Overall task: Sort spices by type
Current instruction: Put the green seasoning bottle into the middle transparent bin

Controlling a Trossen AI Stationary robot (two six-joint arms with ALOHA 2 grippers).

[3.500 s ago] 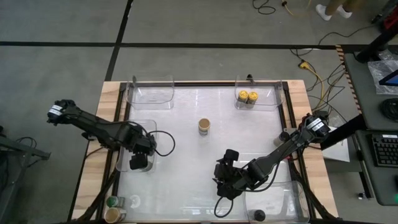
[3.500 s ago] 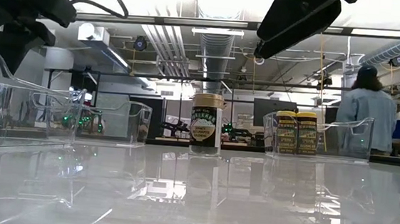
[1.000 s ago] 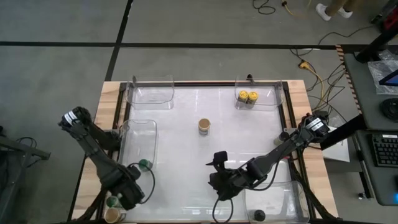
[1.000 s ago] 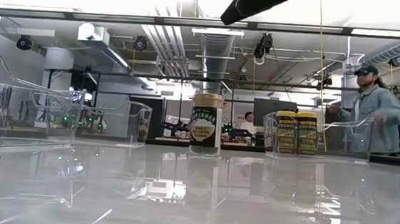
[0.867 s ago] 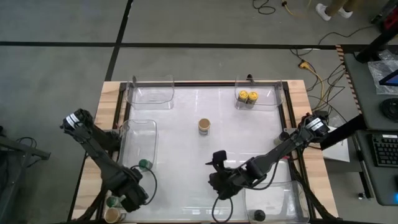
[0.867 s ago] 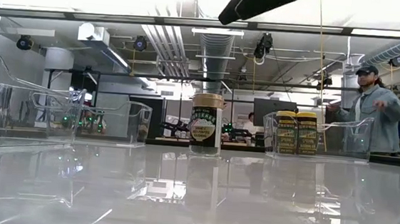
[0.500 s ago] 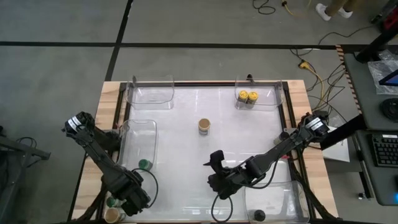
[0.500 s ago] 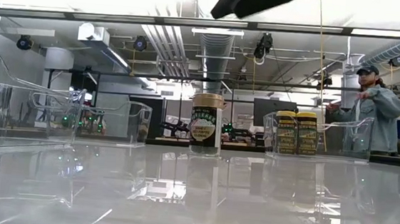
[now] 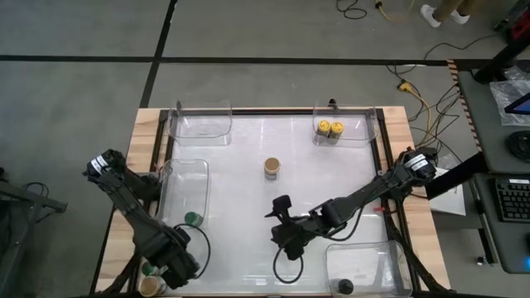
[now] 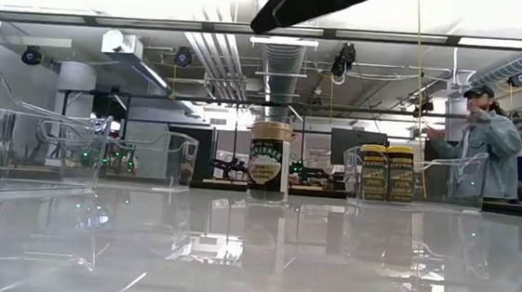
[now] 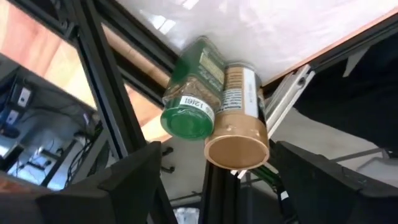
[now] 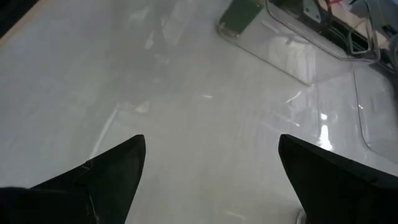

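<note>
At the table's near left corner, a green-lidded jar [image 9: 149, 267] [image 11: 186, 118] and a tan-lidded jar [image 9: 151, 286] [image 11: 236, 148] stand side by side. My left gripper [image 9: 166, 263] [image 11: 217, 186] hovers open just above them, a finger to either side, touching neither. Another green jar [image 9: 193, 219] [image 12: 239, 17] stands in the left bin [image 9: 184, 178]. A tan jar [image 9: 272, 168] [image 10: 270, 162] stands upright mid-table. Two yellow jars [image 9: 330, 128] [image 10: 385, 173] stand in the far right bin, and a black jar [image 9: 344, 286] stands in the near right bin. My right gripper [image 9: 280, 232] [image 12: 211, 180] is open above bare table.
Clear bins sit at the far left [image 9: 201, 122], far right [image 9: 360, 124] and near right [image 9: 368, 252]. The corner jars stand at the table's edge by the frame rails [image 11: 106, 106]. A person [image 10: 485, 150] stands in the room behind the table.
My right gripper has moved from beside the near right bin toward the table's middle and left, still open. My left gripper has moved a long way toward the near edge, over the corner jars. No jar has moved.
</note>
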